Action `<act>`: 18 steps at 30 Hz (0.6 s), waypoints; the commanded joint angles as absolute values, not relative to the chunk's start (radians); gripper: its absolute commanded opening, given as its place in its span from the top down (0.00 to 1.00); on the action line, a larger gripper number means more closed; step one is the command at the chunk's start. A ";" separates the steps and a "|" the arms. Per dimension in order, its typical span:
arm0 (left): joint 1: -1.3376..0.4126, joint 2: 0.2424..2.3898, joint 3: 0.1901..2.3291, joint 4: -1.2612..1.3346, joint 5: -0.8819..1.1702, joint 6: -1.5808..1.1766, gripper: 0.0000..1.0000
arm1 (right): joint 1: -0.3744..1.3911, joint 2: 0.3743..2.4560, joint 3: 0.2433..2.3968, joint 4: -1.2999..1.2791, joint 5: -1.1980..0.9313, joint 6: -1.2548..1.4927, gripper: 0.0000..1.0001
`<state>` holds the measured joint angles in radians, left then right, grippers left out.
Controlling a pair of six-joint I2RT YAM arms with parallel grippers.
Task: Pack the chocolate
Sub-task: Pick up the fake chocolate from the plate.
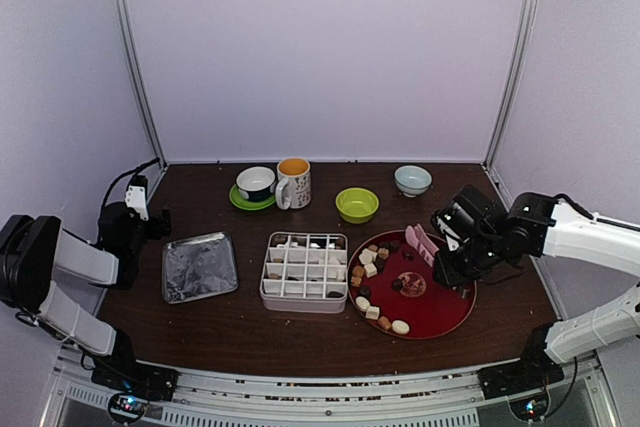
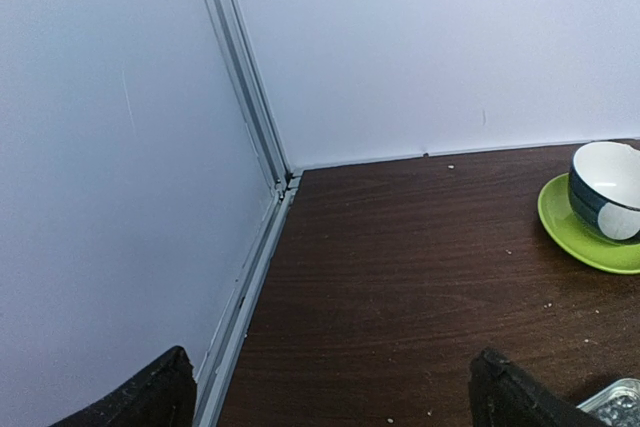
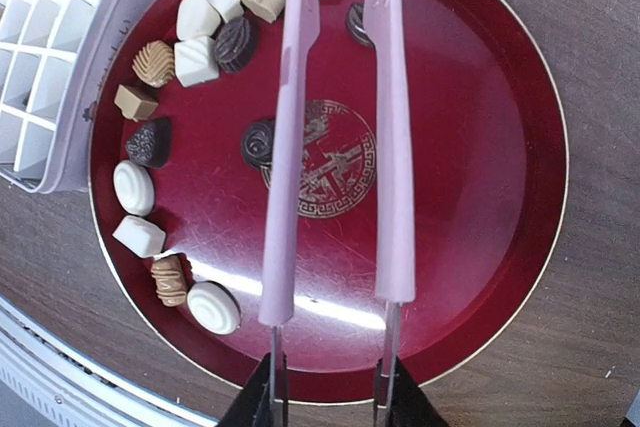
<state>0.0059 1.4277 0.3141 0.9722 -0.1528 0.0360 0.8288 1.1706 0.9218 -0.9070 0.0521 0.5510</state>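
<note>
The right tool [image 3: 330, 402] is clamped on the pink tongs [image 3: 285, 147] above the red plate [image 3: 480, 147]. The chocolate [image 3: 197, 59] lies left of it. The left tool [image 2: 325, 409] has its fingers apart.

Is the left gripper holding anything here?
No, the left gripper's fingers stand wide apart, with only the brown table showing between them.
</note>
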 commanded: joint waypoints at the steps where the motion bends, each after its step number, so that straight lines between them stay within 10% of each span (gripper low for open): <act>1: 0.014 1.425 0.322 1.030 -0.146 0.044 0.02 | 0.823 1.165 0.896 -0.863 0.040 0.566 0.71; 18: 0.014 1.425 0.322 1.029 -0.146 0.046 0.02 | 0.825 1.307 0.928 -0.788 -0.094 0.492 0.70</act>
<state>0.0059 1.4277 0.3141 0.9722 -0.1528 0.0360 0.8276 1.3018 0.9031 -0.8089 -0.0521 0.5163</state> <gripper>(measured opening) 0.978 0.300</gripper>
